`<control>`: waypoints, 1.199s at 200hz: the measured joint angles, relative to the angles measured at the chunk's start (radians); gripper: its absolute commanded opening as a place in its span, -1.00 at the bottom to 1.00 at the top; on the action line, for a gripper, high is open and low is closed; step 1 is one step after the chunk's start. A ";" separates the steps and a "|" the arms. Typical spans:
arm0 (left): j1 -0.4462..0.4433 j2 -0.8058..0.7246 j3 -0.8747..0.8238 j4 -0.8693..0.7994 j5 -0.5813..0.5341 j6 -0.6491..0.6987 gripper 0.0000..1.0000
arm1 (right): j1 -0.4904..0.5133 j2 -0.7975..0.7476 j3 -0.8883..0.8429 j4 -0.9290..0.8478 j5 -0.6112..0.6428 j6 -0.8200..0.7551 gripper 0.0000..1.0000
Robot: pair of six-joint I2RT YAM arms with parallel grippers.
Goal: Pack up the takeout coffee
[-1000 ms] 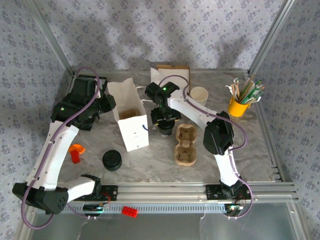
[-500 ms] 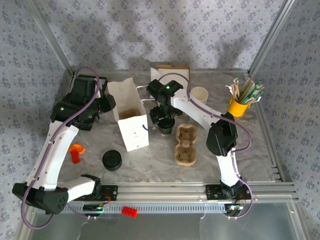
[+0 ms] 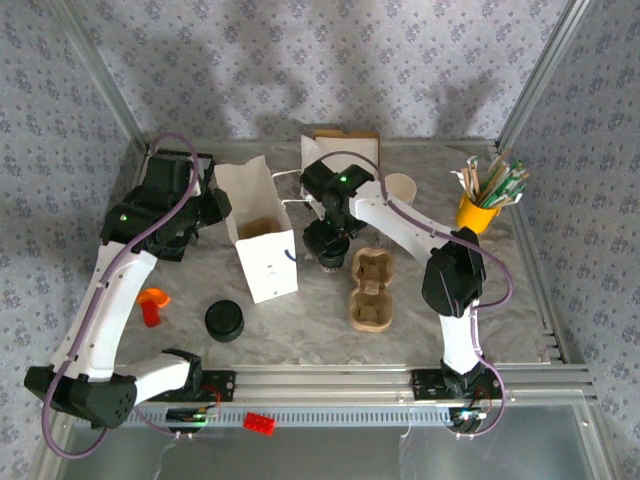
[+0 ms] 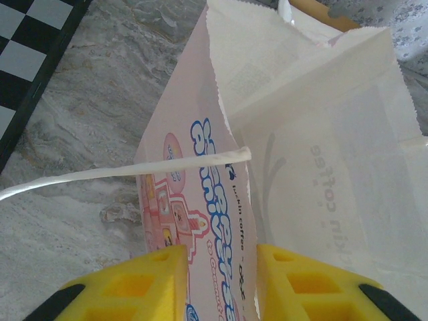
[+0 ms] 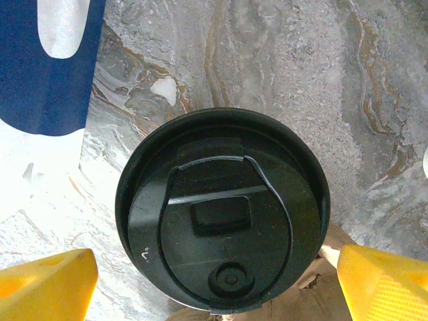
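Right fingers [image 5: 43, 284] had spread wider, straddling the takeout coffee [image 5: 224, 214] without gripping it. The cup stood on the table [image 5: 281, 60] near the paper bag [image 4: 321, 167]. Left fingers [image 4: 134, 281] stayed part open beside the bag's wall. A grasp looked imminent.

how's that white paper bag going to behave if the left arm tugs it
Probably floppy: the paper bag has thin, creased walls, and the left gripper is part open beside just one wall, so that wall should bend first. Standing tall and narrow on the table, it may well tip or slide.
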 measured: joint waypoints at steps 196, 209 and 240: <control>0.000 0.000 0.007 -0.011 -0.007 0.000 -0.37 | 0.021 0.047 0.023 0.000 0.045 -0.057 0.69; 0.000 0.000 0.007 -0.011 -0.007 0.000 -0.37 | 0.019 0.047 0.023 0.000 0.045 -0.057 0.69; 0.000 0.001 0.007 -0.011 -0.007 0.000 -0.37 | 0.018 0.047 0.023 0.009 0.045 -0.058 0.63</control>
